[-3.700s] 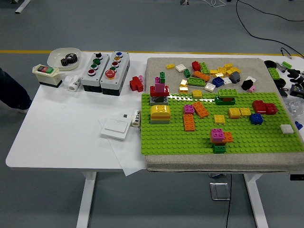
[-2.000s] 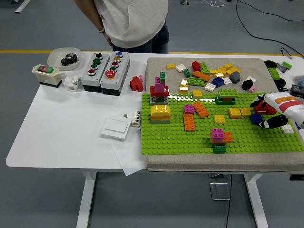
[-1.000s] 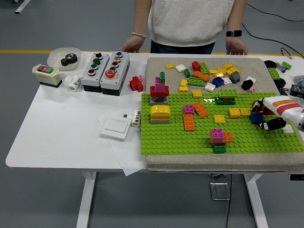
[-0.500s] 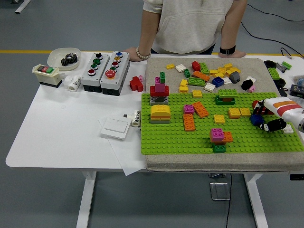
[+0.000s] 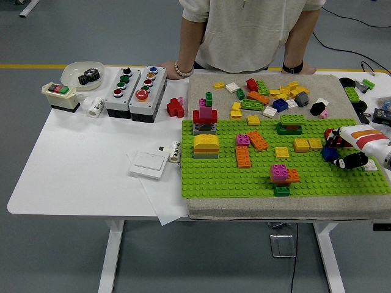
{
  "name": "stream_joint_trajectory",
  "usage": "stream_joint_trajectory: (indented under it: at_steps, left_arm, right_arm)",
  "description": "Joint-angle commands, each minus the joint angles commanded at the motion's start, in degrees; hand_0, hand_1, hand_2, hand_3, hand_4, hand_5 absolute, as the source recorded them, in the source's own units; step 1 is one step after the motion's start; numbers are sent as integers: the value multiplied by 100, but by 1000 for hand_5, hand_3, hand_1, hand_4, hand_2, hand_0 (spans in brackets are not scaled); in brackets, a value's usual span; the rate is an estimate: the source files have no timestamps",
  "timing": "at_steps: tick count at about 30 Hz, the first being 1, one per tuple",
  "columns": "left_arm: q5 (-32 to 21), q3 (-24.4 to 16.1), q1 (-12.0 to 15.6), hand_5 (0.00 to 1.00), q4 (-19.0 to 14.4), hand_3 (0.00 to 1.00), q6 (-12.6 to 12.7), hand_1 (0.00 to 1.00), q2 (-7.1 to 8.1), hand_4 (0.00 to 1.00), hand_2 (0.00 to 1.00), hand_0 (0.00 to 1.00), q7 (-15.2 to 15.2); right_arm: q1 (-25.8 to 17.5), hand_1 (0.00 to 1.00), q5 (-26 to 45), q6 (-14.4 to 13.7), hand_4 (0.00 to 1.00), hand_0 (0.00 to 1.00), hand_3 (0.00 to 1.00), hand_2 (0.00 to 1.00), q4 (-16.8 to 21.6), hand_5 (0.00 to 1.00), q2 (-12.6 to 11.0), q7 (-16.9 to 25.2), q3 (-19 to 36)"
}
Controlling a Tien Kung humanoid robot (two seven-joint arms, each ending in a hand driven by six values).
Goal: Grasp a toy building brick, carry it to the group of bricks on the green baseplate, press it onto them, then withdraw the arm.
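Observation:
The green baseplate (image 5: 220,177) lies on a grey mat on the right half of the table. Several brick groups stand on it, among them a pink, orange and green stack (image 5: 282,177) and a yellow block (image 5: 206,145). My right hand (image 5: 341,154) reaches in from the right edge, low over the plate's right end. Its black fingers (image 5: 354,162) are curled around a blue brick (image 5: 329,154) that sits on the plate. A red brick (image 5: 330,135) just behind the hand is partly hidden. My left arm is out of view.
Loose bricks (image 5: 269,94) are scattered on the mat behind the plate. A person stands at the far side with both hands (image 5: 183,68) resting on the table's far edge. Button boxes (image 5: 135,91), a white switch plate (image 5: 148,165) and a bowl (image 5: 82,74) sit on the left.
The person has come to the far edge and set both hands on the table. My right hand entered from the right and settled around the blue brick; over the last second it barely moves.

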Motion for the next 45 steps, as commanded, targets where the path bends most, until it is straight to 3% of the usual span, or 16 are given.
stream_joint_trajectory:
  at_steps: [18, 19, 39, 45]
  left_arm:
    - [49, -18, 0, 665, -7, 591, -3, 728, 8, 645, 730, 742, 14]
    - [49, -18, 1, 667, -7, 591, -2, 729, 9, 646, 730, 742, 13]
    - [132, -55, 4, 668, -10, 591, -4, 730, 17, 646, 730, 742, 33]
    - [129, -52, -7, 666, -10, 591, -7, 729, 21, 646, 730, 742, 33]
  right_arm:
    - [-28, 537, -72, 160, 793, 507, 572, 617, 9, 197, -36, 75, 145]
    - [-31, 546, -79, 171, 822, 507, 596, 677, 7, 211, -39, 74, 147]
    - [-36, 551, -44, 224, 838, 499, 599, 684, -6, 231, -30, 78, 178]
    - [-43, 543, 40, 126, 833, 468, 579, 657, -6, 239, -30, 128, 164]
